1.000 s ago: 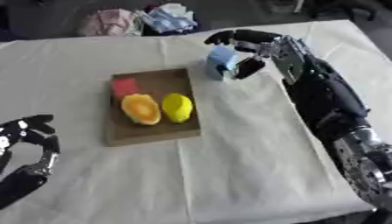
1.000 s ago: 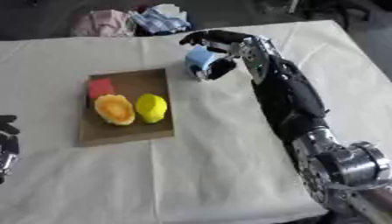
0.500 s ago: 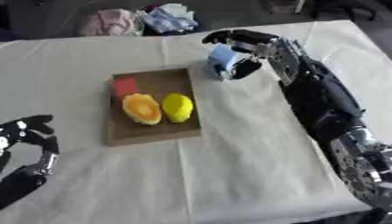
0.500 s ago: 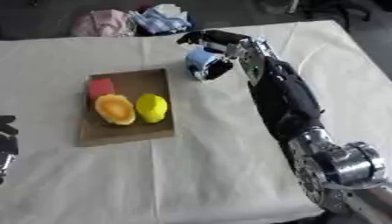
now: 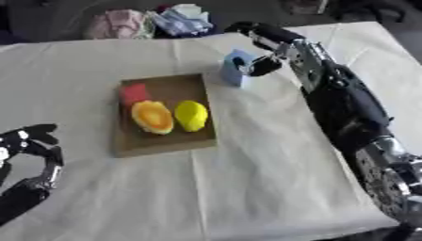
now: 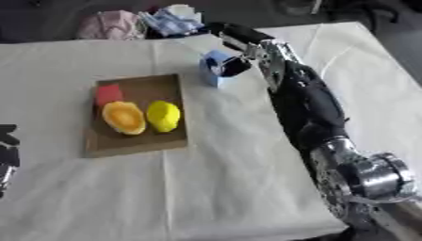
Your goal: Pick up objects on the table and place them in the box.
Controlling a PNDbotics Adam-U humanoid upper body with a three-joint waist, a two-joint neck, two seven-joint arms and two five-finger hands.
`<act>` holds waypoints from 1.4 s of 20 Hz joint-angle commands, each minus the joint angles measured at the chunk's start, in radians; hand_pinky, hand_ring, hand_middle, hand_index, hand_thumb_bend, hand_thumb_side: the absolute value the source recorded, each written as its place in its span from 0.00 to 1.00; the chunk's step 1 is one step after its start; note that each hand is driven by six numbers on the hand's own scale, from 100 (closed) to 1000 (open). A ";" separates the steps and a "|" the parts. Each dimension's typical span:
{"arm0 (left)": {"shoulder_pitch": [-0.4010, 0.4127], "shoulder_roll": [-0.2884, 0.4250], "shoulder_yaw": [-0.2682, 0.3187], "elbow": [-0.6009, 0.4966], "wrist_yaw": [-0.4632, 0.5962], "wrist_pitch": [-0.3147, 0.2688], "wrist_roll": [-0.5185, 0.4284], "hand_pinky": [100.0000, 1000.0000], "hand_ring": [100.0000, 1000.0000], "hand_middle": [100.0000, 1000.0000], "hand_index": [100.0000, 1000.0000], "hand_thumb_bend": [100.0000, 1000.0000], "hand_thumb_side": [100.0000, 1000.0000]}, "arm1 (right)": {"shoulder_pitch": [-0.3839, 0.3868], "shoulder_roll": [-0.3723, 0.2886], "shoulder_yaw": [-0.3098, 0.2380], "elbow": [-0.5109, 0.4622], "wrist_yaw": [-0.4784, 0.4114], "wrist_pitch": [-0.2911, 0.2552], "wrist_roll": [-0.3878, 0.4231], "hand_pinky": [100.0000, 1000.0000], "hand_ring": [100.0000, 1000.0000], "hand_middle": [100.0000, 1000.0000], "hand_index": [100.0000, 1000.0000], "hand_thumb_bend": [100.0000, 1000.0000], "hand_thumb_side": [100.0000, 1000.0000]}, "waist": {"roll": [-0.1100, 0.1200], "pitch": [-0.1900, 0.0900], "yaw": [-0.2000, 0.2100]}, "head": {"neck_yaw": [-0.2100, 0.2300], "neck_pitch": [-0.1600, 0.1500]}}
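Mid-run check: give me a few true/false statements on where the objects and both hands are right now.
1. The right hand is at the blue object. True.
2. The blue object is inside the box. False: it is outside it, beyond its far right corner.
3. The box holds a yellow object, an orange object and a red object. True.
4. The left hand is reaching into the box. False: it rests near the lower left corner, away from the box.
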 commanded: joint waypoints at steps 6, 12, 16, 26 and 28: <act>-0.011 0.009 0.002 -0.019 0.006 -0.002 -0.003 0.63 0.52 0.57 0.82 0.00 0.51 | -0.023 0.005 -0.006 0.009 -0.014 0.065 0.013 0.94 0.93 0.93 0.97 0.00 0.25 | 0.011 -0.019 0.003 | -0.006 0.004; -0.012 0.007 0.001 -0.019 0.006 -0.003 -0.004 0.63 0.52 0.57 0.82 0.00 0.51 | -0.021 0.013 -0.017 0.041 -0.078 0.092 0.106 0.94 0.91 0.91 0.95 0.00 0.57 | 0.013 -0.017 0.006 | -0.008 0.004; -0.012 0.007 0.001 -0.019 0.007 -0.002 -0.005 0.63 0.52 0.57 0.82 0.00 0.51 | -0.023 0.010 -0.025 0.053 -0.135 0.129 0.188 0.94 0.90 0.90 0.95 0.00 0.70 | 0.013 -0.016 0.008 | -0.008 0.004; -0.011 0.006 0.001 -0.019 0.008 -0.003 -0.006 0.63 0.52 0.57 0.82 0.00 0.51 | -0.025 0.002 -0.032 0.045 -0.138 0.201 0.226 0.94 0.90 0.89 0.95 0.00 0.70 | 0.012 -0.016 0.010 | -0.007 0.004; -0.011 0.006 0.001 -0.019 0.008 -0.003 -0.006 0.63 0.52 0.57 0.82 0.00 0.51 | -0.025 0.002 -0.034 0.041 -0.132 0.201 0.215 0.94 0.90 0.89 0.95 0.00 0.68 | 0.012 -0.016 0.010 | -0.007 0.004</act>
